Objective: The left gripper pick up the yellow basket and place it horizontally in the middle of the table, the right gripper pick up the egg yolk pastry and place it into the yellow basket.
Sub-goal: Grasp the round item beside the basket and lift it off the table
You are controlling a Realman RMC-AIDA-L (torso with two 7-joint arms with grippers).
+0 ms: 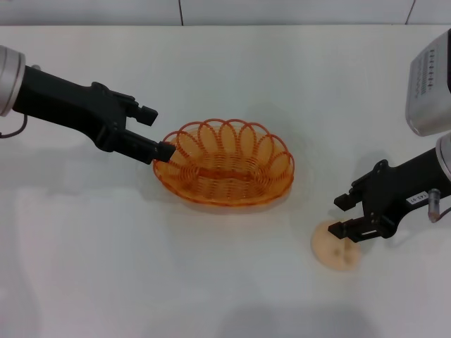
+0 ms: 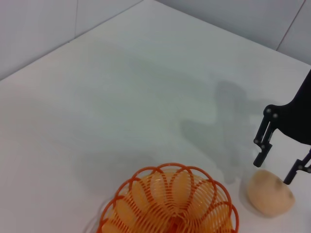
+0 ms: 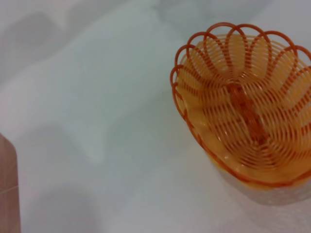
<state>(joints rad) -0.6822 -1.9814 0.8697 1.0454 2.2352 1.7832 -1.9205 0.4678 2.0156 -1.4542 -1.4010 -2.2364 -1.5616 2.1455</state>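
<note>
Nearest me, one egg yolk pastry [image 1: 336, 246] lies on the white counter [image 1: 211, 282], my right gripper [image 1: 347, 216] just over it, fingers spread. One yellow basket [image 1: 224, 163] sits mid-counter; my left gripper [image 1: 159, 132] stands released at its left rim.

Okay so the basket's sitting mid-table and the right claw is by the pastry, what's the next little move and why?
Probably lower the right gripper a little and close it on the egg yolk pastry. Its fingers stand open just over the pastry's edge, the pastry is on the table, and the yellow basket is empty, with the left gripper at its rim.
</note>
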